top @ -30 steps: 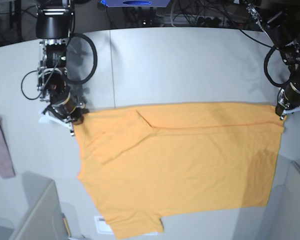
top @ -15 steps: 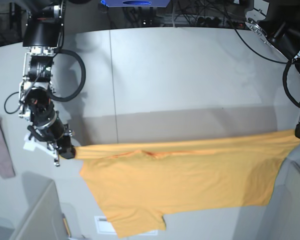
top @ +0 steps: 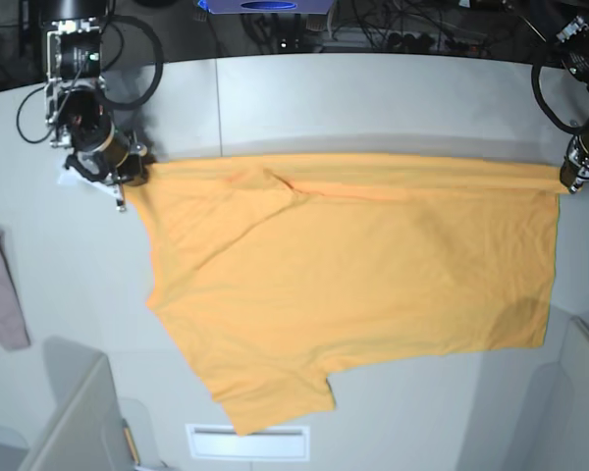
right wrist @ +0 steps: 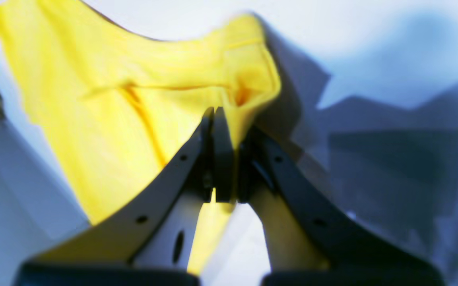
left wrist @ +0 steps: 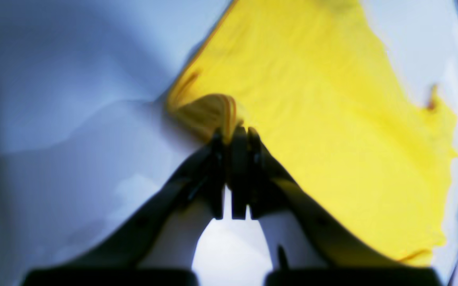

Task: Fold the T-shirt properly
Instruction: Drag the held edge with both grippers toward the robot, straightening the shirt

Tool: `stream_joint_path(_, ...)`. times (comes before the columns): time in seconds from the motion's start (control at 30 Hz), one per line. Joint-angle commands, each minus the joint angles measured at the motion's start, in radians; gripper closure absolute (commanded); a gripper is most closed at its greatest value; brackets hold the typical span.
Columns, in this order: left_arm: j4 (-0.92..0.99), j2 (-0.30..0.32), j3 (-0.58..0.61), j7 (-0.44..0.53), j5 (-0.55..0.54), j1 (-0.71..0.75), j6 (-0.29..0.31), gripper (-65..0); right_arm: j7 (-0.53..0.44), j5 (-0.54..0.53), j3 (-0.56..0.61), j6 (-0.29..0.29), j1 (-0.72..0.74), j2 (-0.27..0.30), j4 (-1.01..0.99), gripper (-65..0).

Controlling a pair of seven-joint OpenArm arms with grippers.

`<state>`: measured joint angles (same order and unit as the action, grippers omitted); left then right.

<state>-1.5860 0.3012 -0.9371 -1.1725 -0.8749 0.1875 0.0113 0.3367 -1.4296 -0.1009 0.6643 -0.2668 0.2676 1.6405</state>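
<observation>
Orange T-shirt [top: 353, 265] spread on table [top: 373, 98], left pincer [top: 567, 183] and right pincer [top: 130, 177] clamped on its corners

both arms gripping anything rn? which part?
Yes. Left gripper pinches a bunched corner of the T-shirt; right gripper is shut on the opposite corner of the same far edge.

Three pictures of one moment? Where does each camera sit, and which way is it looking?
Base: high up, looking down at the grey table and large orange-yellow cotton T-shirt; both arms show.
Left wrist: on the left arm, looking along its shut left pincer, which grips a shirt corner.
Right wrist: likewise along the right pincer, shut on the other corner.
All three share the shirt.
</observation>
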Motion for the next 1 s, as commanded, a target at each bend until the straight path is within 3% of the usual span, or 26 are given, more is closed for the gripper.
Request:
stream_joint_path(0.0, -0.023, 0.019, -0.006, 0.018, -0.014, 0.008, 0.005, 0.0, -0.018, -0.001, -0.01, -0.041, -0.004, 0.015, 0.031, 0.0)
stream_joint_path(0.23, -0.026, 0.019, -0.004, 0.018, -0.013, 0.099, 0.006, 0.0, -0.018, 0.002, -0.01, -0.054, -0.128, 0.02, 0.126, 0.0)
stream_joint_path(0.5, -0.049, 0.02, -0.006, 0.018, -0.013, 0.192, 0.006, 0.0, -0.018, 0.138, -0.012, -0.054, -0.223, 0.015, 0.206, 0.0)
stream_joint_path(0.77, -0.119, 0.003, -0.012, 0.018, -0.013, 0.287, 0.006, 0.0, -0.018, 0.141, -0.012, -0.056, -0.303, 0.022, 0.224, 0.0)
stream_joint_path(0.97, -0.123, -0.01, -0.006, 0.018, -0.013, 0.341, 0.006, 0.0, -0.018, 0.141, -0.032, -0.058, -0.346, 0.06, 0.226, 0.0)
